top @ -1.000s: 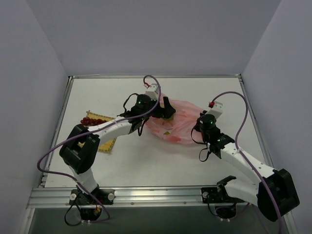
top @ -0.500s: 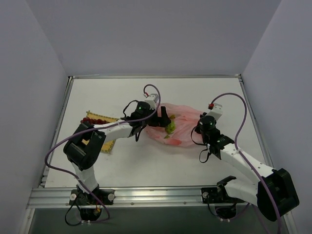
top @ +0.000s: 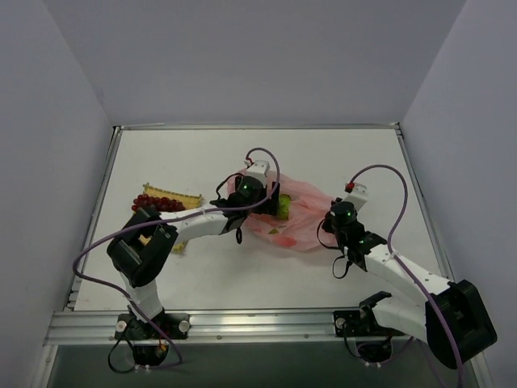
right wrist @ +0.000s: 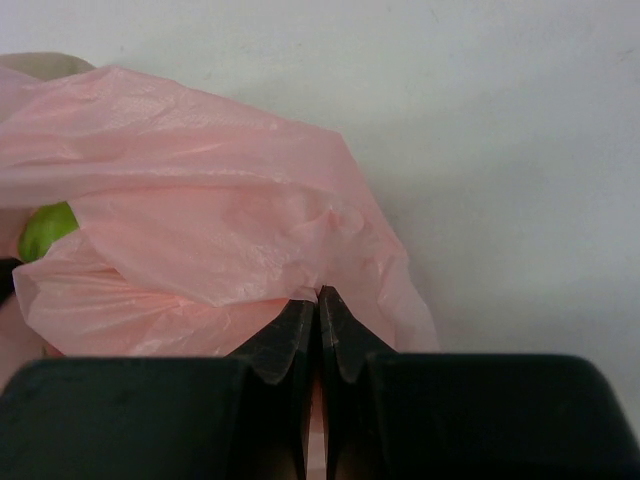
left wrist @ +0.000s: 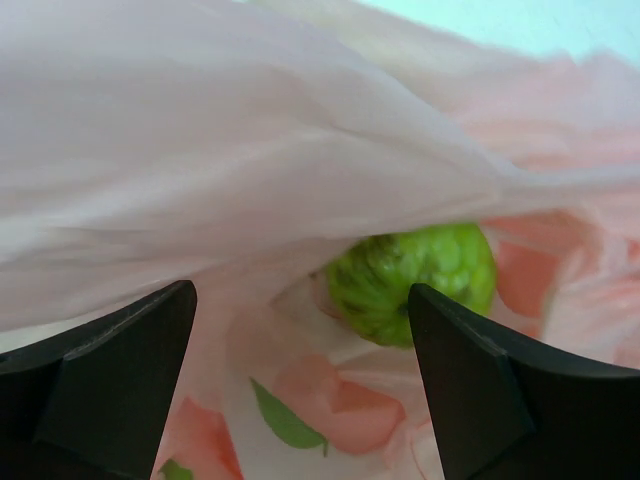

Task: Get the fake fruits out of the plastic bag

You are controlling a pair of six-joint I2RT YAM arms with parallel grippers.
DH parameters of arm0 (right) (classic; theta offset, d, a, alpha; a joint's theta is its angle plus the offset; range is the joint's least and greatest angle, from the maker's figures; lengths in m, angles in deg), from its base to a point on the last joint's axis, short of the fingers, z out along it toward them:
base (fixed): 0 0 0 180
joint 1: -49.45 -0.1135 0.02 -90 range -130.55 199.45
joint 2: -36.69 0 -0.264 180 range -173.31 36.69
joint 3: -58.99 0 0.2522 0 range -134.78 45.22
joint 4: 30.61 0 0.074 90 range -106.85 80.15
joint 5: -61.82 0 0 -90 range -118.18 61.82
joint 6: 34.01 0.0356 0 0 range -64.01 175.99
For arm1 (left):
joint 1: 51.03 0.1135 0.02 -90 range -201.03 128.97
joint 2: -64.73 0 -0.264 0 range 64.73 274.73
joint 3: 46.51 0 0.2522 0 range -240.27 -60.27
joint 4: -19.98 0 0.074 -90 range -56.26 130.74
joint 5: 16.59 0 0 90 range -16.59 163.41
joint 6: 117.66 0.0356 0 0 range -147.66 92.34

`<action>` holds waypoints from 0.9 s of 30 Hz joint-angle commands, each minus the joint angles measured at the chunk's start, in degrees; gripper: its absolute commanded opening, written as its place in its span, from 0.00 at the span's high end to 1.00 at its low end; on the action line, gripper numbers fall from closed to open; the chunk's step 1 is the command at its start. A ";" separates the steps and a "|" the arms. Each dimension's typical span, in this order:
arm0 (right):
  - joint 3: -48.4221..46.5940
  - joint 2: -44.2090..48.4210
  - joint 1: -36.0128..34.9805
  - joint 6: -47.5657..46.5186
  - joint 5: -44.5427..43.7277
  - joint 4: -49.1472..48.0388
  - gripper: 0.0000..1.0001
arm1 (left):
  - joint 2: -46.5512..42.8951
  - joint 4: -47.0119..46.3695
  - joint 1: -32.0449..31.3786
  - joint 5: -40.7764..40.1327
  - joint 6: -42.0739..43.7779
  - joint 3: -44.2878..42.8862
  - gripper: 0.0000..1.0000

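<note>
- Now, where is the knobbly green plastic fruit point(left wrist: 415, 280)?
- Inside the thin translucent pink plastic bag point(top: 305, 226), centre of the top view, just ahead of the wide-spread left gripper point(left wrist: 300, 300).
- Handling?
- Judged light, rigid, slick: grip across its middle. The right gripper point(right wrist: 318, 300), closed, pinches the limp bag.

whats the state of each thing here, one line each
left tool, open, in the bag, fingers short of the green fruit
right tool, shut on the bag's edge
bag, crumpled, pinched at one end
green fruit, in the bag, not gripped
grapes, out of the bag, at the mat edge
</note>
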 commanded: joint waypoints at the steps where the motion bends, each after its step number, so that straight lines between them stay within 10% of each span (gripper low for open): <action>1: 3.39 2.05 0.31 3.28 1.41 -0.99 0.99 | -5.22 2.12 1.78 -7.51 4.62 -2.33 0.14; 10: 3.39 2.58 0.31 2.22 1.50 -2.23 0.99 | -17.26 9.76 -0.68 1.89 3.23 -0.49 0.13; 19: 3.83 2.84 -0.12 1.88 2.29 -3.20 0.99 | -16.22 9.51 -3.93 10.42 -0.12 1.80 0.63; 27: 4.19 4.25 -0.65 1.26 1.94 -2.67 0.99 | -10.42 4.70 -5.60 1.56 2.79 3.19 0.64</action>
